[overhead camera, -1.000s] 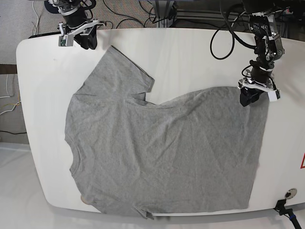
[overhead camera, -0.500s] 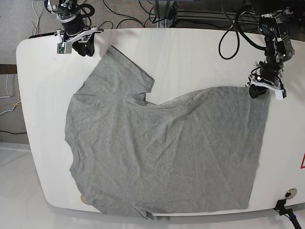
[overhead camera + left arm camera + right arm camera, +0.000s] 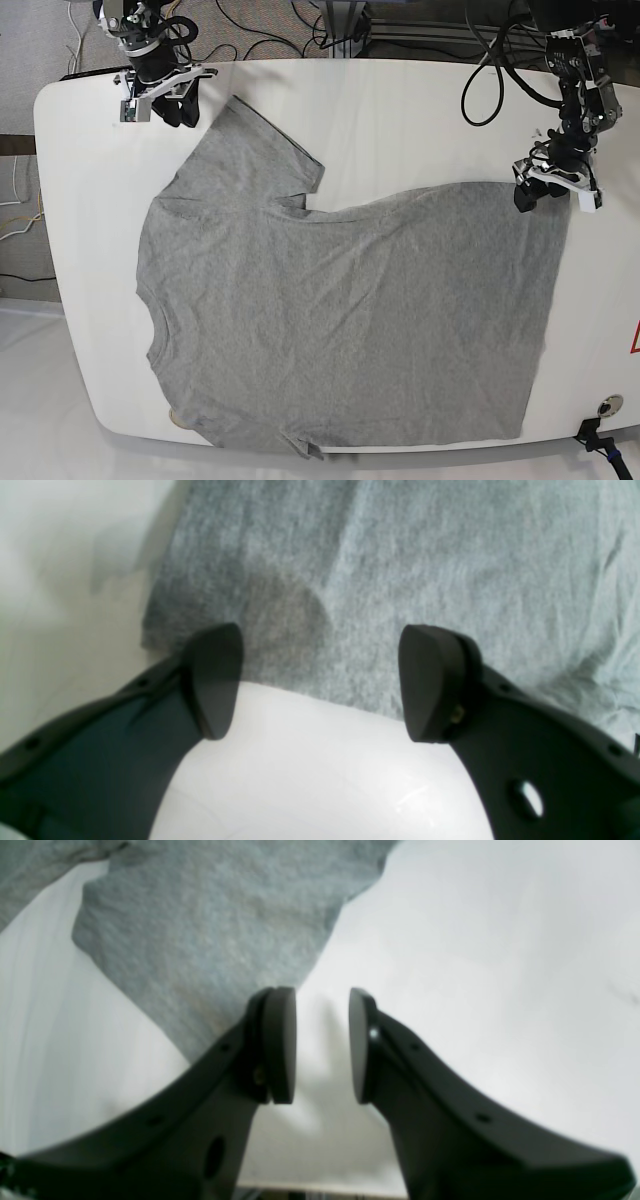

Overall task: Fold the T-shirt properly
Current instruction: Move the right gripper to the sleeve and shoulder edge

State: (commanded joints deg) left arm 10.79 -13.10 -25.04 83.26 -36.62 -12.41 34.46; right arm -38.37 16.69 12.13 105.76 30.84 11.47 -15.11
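The grey T-shirt (image 3: 340, 310) lies spread flat on the white table (image 3: 400, 120), collar toward the left edge and hem toward the right. My left gripper (image 3: 538, 196) hovers open at the hem's far corner. In the left wrist view, the left gripper (image 3: 322, 680) has its wide-apart fingertips (image 3: 215, 680) just over the T-shirt's edge (image 3: 400, 580), holding nothing. My right gripper (image 3: 172, 106) is beside the far sleeve tip. In the right wrist view, the right gripper (image 3: 320, 1045) is narrowly open over bare table, with the T-shirt sleeve (image 3: 210, 930) just ahead and to the left.
Black cables (image 3: 270, 35) run behind the table's far edge. A round metal fitting (image 3: 608, 405) and a red-marked sticker (image 3: 634, 340) sit near the right front edge. The shirt's front sleeve hangs close to the near table edge (image 3: 400, 452).
My left gripper has shifted slightly right along the hem corner and stays open. My right gripper has edged down toward the sleeve tip. The T-shirt's far edge and hem corner have shifted slightly.
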